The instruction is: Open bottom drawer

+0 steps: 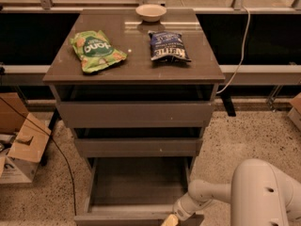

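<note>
The bottom drawer (pixel 136 185) of the grey-brown cabinet stands pulled well out, its shallow grey interior bare and its front edge (pixel 117 218) at the bottom of the camera view. My gripper (pixel 170 220) sits at the right end of that front edge, at the frame's bottom border, on the white arm (pixel 211 194) coming from the lower right. The middle drawer (pixel 138 146) and the top drawer (pixel 136 114) above it are closed or nearly so.
On the cabinet top lie a green chip bag (pixel 96 50), a blue chip bag (pixel 168 46) and a small bowl (pixel 151 12). Cardboard boxes (pixel 21 142) and a black cable lie on the speckled floor at left. A white cable hangs at right.
</note>
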`<action>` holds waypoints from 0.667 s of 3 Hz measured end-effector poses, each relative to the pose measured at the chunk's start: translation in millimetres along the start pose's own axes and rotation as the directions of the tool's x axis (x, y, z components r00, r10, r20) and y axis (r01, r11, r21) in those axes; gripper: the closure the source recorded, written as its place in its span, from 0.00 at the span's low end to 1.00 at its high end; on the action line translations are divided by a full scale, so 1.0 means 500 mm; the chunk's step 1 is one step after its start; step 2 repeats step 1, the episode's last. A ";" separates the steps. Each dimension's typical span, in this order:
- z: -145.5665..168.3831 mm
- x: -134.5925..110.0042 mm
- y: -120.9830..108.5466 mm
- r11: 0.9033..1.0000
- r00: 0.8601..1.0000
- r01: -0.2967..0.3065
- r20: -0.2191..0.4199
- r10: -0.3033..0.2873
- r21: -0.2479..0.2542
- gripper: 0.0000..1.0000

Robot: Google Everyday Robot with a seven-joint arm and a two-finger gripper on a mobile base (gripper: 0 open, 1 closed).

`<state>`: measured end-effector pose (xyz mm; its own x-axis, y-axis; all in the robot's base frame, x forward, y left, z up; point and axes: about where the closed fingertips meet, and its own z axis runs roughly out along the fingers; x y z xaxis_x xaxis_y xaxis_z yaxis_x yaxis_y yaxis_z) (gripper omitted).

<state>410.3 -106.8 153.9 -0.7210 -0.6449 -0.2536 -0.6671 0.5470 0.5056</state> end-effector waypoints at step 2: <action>-0.003 -0.005 -0.003 1.000 1.000 0.000 0.000 0.000 0.000 0.00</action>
